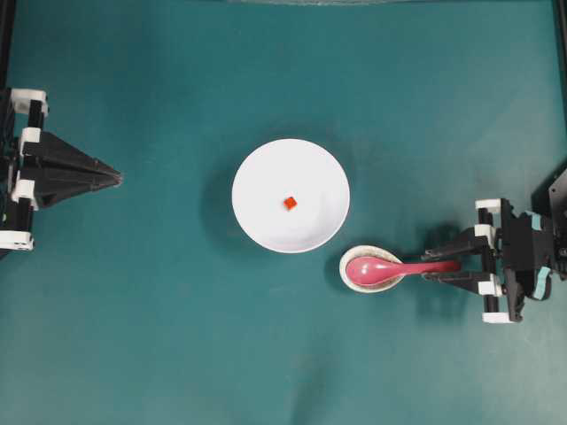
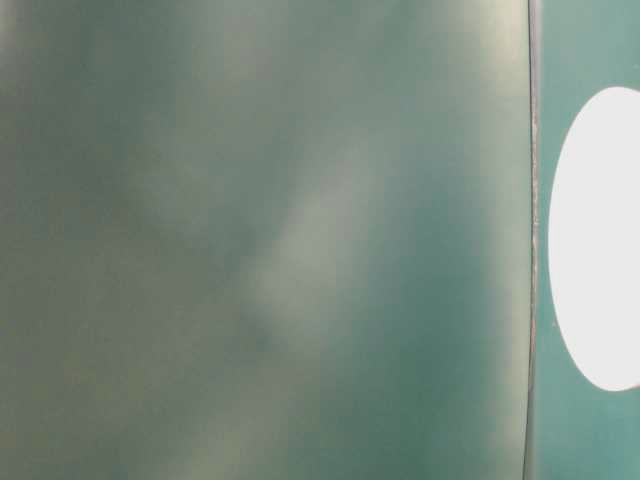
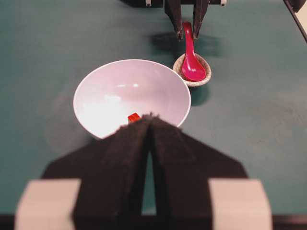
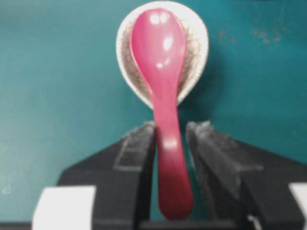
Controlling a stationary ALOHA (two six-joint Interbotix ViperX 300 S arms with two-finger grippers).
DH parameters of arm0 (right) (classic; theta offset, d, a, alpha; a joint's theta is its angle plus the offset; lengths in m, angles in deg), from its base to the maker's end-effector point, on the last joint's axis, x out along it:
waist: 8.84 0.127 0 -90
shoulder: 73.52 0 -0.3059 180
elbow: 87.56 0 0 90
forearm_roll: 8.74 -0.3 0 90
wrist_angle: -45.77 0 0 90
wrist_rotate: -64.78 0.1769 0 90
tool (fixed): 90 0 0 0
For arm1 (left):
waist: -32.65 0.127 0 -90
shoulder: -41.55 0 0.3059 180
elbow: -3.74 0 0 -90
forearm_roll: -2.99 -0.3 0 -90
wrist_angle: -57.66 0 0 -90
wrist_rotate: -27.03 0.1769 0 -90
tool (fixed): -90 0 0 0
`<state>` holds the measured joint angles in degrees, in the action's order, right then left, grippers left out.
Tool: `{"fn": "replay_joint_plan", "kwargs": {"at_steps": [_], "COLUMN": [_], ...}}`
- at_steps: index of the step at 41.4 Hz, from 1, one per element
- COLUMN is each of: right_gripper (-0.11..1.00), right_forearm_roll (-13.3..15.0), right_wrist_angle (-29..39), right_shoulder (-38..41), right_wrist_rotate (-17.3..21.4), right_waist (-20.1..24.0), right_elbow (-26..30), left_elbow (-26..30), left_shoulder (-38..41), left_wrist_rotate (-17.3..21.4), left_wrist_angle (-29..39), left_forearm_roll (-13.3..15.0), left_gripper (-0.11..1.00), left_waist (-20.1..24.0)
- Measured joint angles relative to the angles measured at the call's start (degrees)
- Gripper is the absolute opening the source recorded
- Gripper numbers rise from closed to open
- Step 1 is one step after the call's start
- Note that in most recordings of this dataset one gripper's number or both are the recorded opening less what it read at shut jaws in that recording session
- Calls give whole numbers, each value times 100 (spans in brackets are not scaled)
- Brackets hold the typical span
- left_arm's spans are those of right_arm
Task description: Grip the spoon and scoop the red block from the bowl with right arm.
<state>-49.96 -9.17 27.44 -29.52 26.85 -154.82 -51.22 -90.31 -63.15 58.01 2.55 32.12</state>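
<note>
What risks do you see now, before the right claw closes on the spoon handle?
1. The handle of the spoon sits nearer one finger of the open right claw, so closing may twist it.
2. Its scoop lies in the small rest, which could be dragged along.
3. The red block is tiny; scooping may push it around the bowl.

The spoon [image 4: 163, 96] is finished in a glossy pink-red glaze, smooth, with bright highlights seen on its scoop. The spoon rest [image 4: 196, 43] looks ceramic, its pale surface speckled and finely crackled. The bowl [image 1: 266, 168] is smooth, glossy and plain white. The table [image 1: 159, 336] is covered in a matt teal surface. The fingers [image 4: 211, 153] of the right gripper [image 4: 170, 139] are faced with rough, matt black padding.
</note>
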Motion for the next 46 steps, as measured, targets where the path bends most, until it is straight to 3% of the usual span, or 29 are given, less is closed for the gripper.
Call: {"fn": "replay_joint_plan", "kwargs": {"at_steps": [19, 29, 46], "right_gripper": [38, 23, 23], "right_forearm_roll": [-53, -105, -105], "right_wrist_angle": [0, 0, 0], "right_shoulder": [0, 0, -185], "right_wrist_rotate": [0, 9, -44], "right_waist": [0, 0, 0], "right_elbow": [-9, -9, 26], "left_elbow": [9, 0, 0], "left_shoulder": [0, 0, 0], "left_wrist_rotate": [-9, -9, -18], "left_wrist_angle": [26, 44, 88], "left_forearm_roll": [9, 9, 0], "left_gripper": [0, 0, 0], "left_waist": [0, 0, 9]}}
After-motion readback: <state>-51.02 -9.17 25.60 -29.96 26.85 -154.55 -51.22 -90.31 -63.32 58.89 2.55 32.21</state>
